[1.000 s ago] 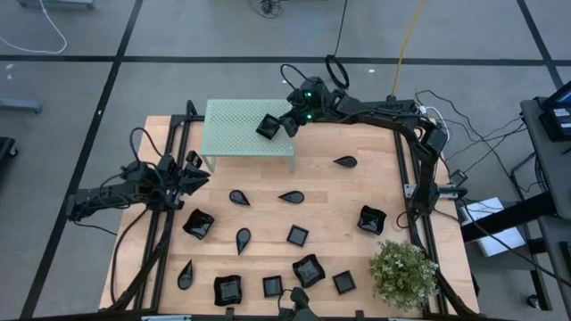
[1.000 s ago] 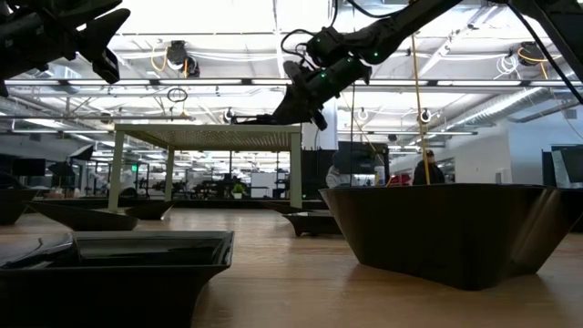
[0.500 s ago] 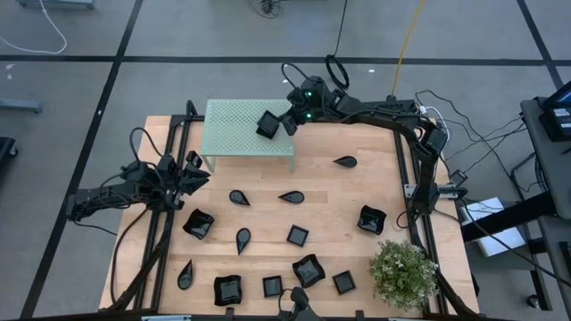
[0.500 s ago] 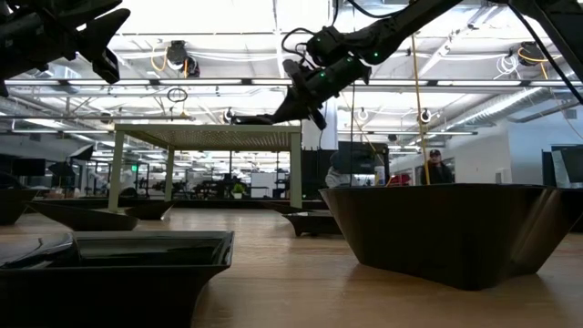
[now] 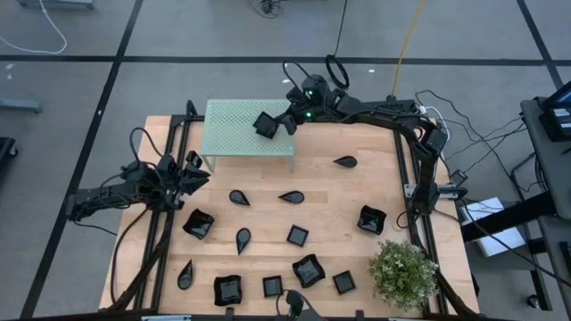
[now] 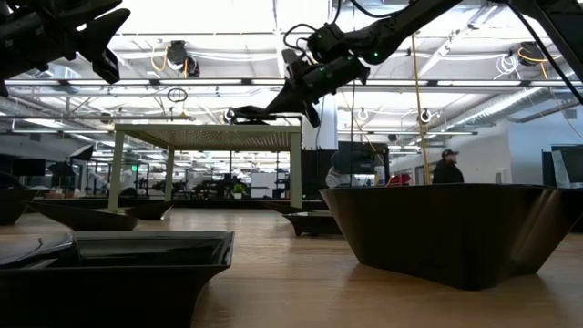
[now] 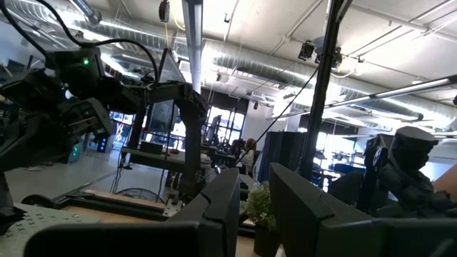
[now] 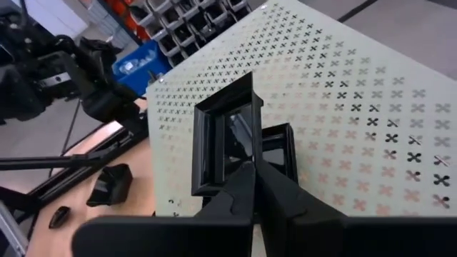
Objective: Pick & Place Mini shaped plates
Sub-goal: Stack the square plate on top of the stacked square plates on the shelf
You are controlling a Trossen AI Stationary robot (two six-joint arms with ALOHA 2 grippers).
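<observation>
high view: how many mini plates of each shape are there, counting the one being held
teardrop plates: 5
small square plates: 5, one held by the right gripper over the green platform
larger raised-rim plates: 4
total: 14

Bare wood right of platform [image 5: 241, 134], plates [image 5: 297, 235] crowding near edge, apparently
</observation>
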